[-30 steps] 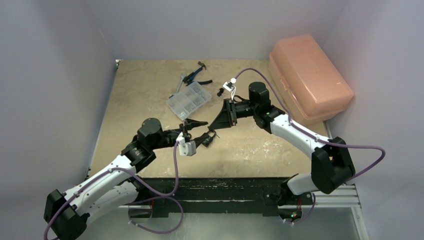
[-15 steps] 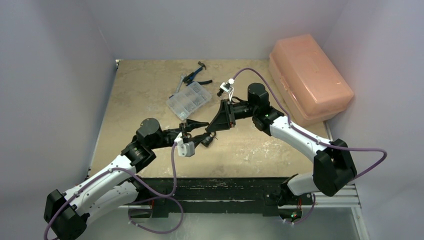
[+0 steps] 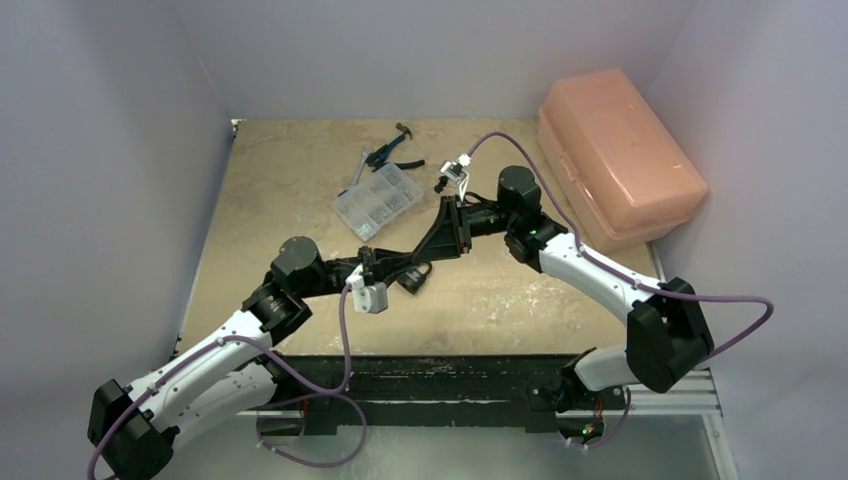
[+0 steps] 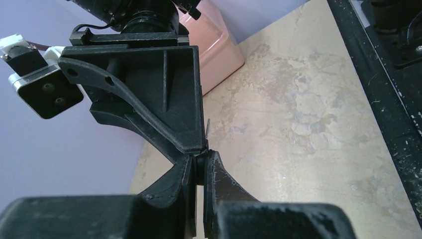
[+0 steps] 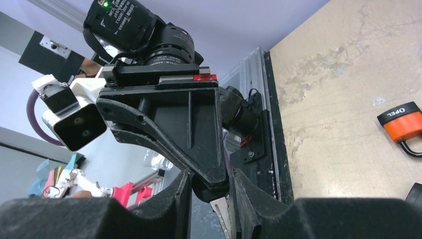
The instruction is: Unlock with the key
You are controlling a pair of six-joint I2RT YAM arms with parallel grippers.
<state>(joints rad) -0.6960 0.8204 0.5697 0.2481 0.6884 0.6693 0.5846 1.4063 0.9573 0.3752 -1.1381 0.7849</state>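
**Item 1, key** (image 5: 219, 209): we are seeing a thin, flat blade of bright metal with a small dark head. It is hanging above the surface (image 5: 348, 74), right where the two pincer tips are meeting. We are judging that it is being held in the air so one arm can pass it to the other for a better grip.

**Item 2, left pincer** (image 4: 199, 168): matte black plastic fingers, curved and tapering, are pressing together on the key's dark end.

**Item 3, right pincer** (image 5: 209, 188): the same black fingers are standing close on either side of the blade. We are not managing to tell whether they are clamping it.

**Item 4, padlock** (image 5: 404, 121): a black casing and a dark shackle. It is lying unheld on the mottled beige surface near the meeting point, so we are judging that steadying it is coming next
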